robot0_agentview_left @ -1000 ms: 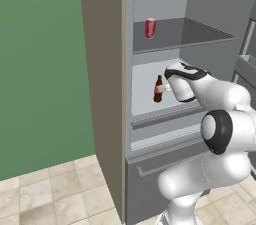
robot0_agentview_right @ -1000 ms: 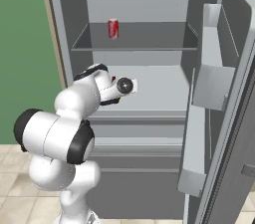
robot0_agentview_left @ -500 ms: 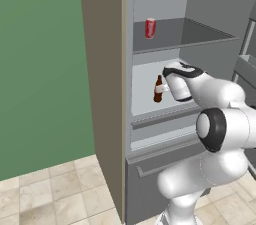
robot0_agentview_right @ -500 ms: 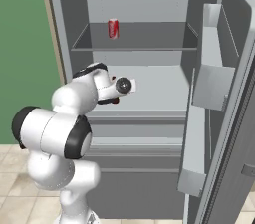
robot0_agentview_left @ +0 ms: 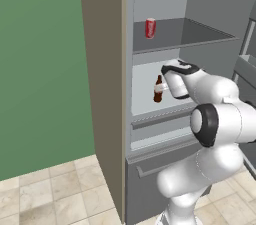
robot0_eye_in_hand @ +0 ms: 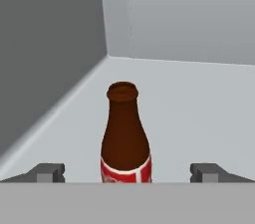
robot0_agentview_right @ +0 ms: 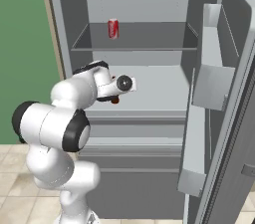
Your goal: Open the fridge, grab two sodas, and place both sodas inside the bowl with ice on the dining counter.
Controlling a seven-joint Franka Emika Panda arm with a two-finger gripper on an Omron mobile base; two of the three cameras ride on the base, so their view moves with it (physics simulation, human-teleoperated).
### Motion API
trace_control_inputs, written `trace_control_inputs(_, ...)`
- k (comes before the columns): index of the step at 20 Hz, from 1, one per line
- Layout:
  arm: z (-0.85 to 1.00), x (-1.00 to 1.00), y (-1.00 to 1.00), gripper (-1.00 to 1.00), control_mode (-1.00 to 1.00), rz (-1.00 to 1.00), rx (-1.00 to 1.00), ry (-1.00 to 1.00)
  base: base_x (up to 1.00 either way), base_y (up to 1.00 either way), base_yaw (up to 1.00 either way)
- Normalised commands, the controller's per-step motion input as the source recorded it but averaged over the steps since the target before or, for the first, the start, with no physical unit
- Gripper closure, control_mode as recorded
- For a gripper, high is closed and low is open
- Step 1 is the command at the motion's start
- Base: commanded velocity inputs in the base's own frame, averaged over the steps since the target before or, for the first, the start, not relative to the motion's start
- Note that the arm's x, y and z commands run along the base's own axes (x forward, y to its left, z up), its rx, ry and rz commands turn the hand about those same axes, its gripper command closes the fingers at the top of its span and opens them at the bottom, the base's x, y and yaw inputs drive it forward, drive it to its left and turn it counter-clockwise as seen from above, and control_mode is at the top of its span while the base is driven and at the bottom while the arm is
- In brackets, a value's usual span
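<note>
Fridge [robot0_agentview_right: 64, 29] stood with its door swung wide on the right, pale grey shelves exposed. Inside, the red can [robot0_agentview_left: 150, 28] sat upright on the upper shelf, toward the left. One shelf below, the brown cola bottle [robot0_eye_in_hand: 125, 138] stood upright near the left wall. The gripper [robot0_eye_in_hand: 128, 172] was spread fully wide, its fingertips [robot0_eye_in_hand: 49, 172] flanking the bottle's lower body, clear of it and holding nothing.
</note>
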Motion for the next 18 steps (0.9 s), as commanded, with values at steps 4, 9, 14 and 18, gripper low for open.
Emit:
trace_control_inputs(4,-0.02,0.08,0.08,-1.0,-1.0,0.01,0.0,0.02,0.0,0.0,0.0)
trace_control_inputs(9,-0.02,0.08,0.02,-1.0,-1.0,0.01,0.0,0.02,0.0,0.0,0.0)
trace_control_inputs(14,-0.05,0.05,0.0,-1.0,-1.0,0.03,0.0,0.02,0.0,0.0,0.0)
trace_control_inputs(18,-0.12,0.03,0.0,-1.0,-1.0,0.03,0.0,0.03,0.0,0.0,0.0)
